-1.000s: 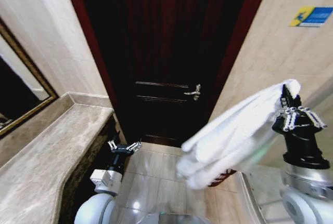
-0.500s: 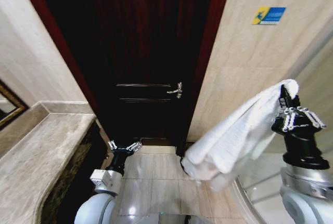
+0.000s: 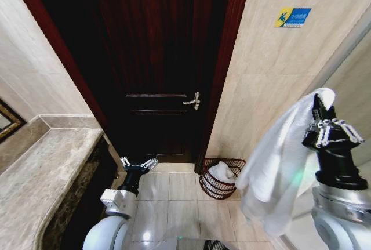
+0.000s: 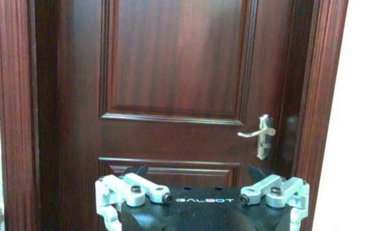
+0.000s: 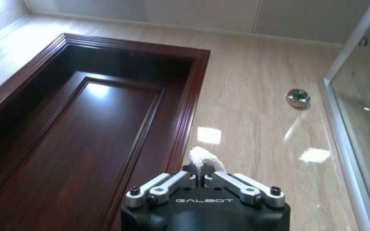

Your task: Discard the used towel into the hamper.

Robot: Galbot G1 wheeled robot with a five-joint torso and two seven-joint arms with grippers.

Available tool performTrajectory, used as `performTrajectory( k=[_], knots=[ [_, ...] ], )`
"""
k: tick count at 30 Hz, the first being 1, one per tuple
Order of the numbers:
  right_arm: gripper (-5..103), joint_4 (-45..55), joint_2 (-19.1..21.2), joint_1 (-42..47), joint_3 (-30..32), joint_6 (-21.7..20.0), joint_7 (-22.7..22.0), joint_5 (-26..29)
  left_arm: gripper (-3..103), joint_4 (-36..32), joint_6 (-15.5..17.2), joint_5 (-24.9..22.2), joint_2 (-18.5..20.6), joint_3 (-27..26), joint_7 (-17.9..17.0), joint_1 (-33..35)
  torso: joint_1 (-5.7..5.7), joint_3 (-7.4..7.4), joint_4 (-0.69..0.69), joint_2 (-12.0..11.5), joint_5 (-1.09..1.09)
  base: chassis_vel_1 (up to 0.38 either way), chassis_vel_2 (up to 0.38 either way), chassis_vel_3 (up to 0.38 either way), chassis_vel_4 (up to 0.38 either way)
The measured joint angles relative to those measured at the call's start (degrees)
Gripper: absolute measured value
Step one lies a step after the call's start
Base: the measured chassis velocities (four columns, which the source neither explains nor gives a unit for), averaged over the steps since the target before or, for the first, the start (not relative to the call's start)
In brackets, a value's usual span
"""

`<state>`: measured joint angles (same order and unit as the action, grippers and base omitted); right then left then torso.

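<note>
Since the earlier frame the towel has swung aside, so the hamper [image 3: 222, 177] now shows at lower centre of the head view, and the towel [image 3: 278, 169] hangs straight down instead of streaming out to the left. That towel is white, thick terry, bunched in long folds; its top corner is pinched in the right tool [image 3: 320, 106] at the right edge of the frame, jaws shut tight on the cloth. In the right wrist view the two silver fingers [image 5: 162, 185] meet with a tuft of towel [image 5: 202, 157] poking up between them. Its lower end dangles to the right of the hamper and well above the floor.

The hamper is a round dark reddish-brown wire basket, wider at the rim, standing on the pale tiled floor [image 3: 168, 203] at the foot of the door frame, with something white [image 3: 221, 172] already lying inside. The right arm stands upright, black wrist on a white base. The left tool [image 3: 138, 164] sits low at lower left, pointing at the dark wooden door [image 3: 156, 58], jaws spread wide and holding nothing. A marble table [image 3: 40, 174] runs along the left edge.
</note>
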<state>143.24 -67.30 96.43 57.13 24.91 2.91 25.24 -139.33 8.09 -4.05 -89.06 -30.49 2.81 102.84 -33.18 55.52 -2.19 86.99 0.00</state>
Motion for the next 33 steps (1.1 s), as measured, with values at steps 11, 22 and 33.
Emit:
performTrajectory(
  k=[11, 22, 33],
  knots=[
    [2, 0.00, -0.26, 0.13, 0.05, 0.12, 0.17, -0.37, 100, 0.00, 0.00, 0.00, 0.00, 0.00, 0.00, 0.00, 0.00, 0.00, -0.02, 0.00, 0.01, 0.019, 0.018, 0.014, 0.020],
    [2, 0.00, -0.77, 0.36, 0.64, -0.10, -0.38, -1.22, 100, 0.00, 0.00, 0.00, 0.00, 0.00, 0.00, 0.00, 0.00, 0.00, 0.00, 0.00, 0.00, 0.000, 0.000, 0.000, 0.000],
    [2, 0.00, -0.82, 0.36, 0.84, -0.09, -0.38, -1.18, 100, 0.00, 0.00, 0.00, 0.00, 0.00, 0.00, 0.00, 0.02, -0.01, 0.00, 0.01, 0.01, -0.042, 0.031, 0.037, -0.033]
  ],
)
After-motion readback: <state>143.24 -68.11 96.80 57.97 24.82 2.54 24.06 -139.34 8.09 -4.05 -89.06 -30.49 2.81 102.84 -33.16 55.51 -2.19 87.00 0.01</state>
